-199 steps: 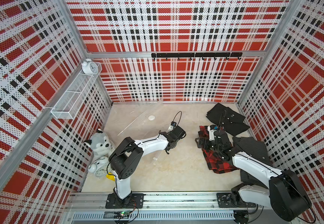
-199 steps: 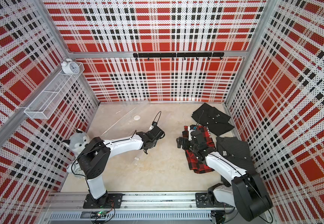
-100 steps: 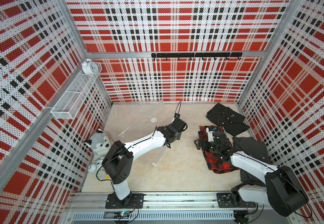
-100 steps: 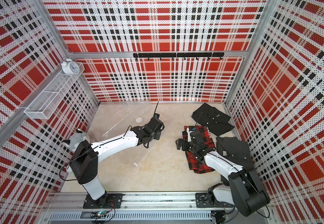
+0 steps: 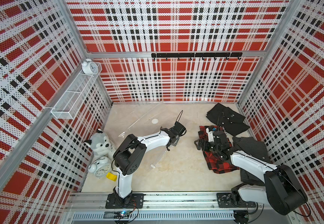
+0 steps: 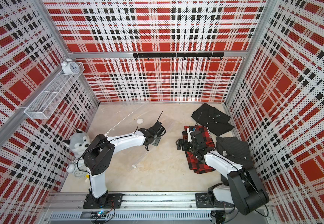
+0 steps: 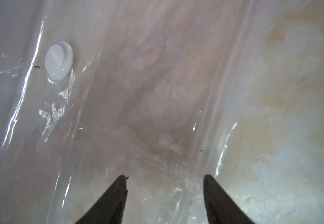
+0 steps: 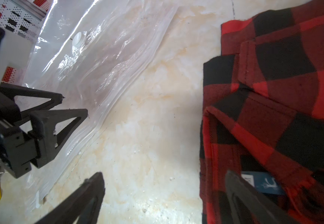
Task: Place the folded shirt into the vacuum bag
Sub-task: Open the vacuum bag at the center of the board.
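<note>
— Room, surface?
— Red, black and white plaid walls point(image 5: 176, 29) on three sides. Pale marbled table point(image 5: 176, 174).
— The bag?
— Vacuum bag point(image 7: 147, 87) lies flat on the table's left part, white valve point(image 7: 58, 60) facing up. Left claw point(image 7: 164, 176) spread, tips above the bag's edge strip, gripping nothing.
— Shirt?
— Folded shirt point(image 8: 283, 97), red-black check, lies to the right, apart from the bag. Right claw point(image 8: 164, 173) spread wide: one finger over the shirt's edge, the other over bare table.
— Writing?
— Blue label point(image 8: 262, 183) on the shirt; unreadable.
</note>
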You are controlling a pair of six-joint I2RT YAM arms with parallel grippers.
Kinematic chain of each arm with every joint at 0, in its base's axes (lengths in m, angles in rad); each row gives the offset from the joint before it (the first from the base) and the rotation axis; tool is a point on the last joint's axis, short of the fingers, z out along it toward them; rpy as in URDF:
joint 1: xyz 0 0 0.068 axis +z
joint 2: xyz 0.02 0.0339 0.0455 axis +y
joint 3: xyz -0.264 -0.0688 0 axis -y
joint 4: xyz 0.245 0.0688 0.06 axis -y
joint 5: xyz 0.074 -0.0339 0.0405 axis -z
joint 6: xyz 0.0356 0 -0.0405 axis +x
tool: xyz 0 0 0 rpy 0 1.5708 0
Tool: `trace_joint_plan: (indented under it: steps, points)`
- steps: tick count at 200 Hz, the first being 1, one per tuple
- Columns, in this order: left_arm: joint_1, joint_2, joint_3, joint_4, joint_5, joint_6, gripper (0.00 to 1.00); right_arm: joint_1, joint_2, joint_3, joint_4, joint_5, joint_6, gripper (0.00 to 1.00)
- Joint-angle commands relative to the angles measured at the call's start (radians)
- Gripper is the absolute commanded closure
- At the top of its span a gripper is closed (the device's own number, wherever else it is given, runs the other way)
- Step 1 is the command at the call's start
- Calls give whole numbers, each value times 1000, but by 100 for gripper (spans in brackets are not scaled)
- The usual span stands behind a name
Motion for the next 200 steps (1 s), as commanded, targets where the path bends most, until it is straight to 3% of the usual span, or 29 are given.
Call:
trace_joint_plan:
  steps: [1, 52, 81, 200]
  points:
    - [-6, 5, -7, -30, 60, 38, 25, -18, -14, 21, -19, 4, -13, 0]
    - [-11, 42, 12, -48, 87, 49, 15, -20, -14, 23, -23, -10, -12, 0]
    - [-8, 79, 18, -74, 12, 38, 14, -19, -14, 22, -23, -10, -13, 0]
    - [-2, 15, 55, -95, -135, 1, 30, -20, 4, 25, -19, -16, -12, 0]
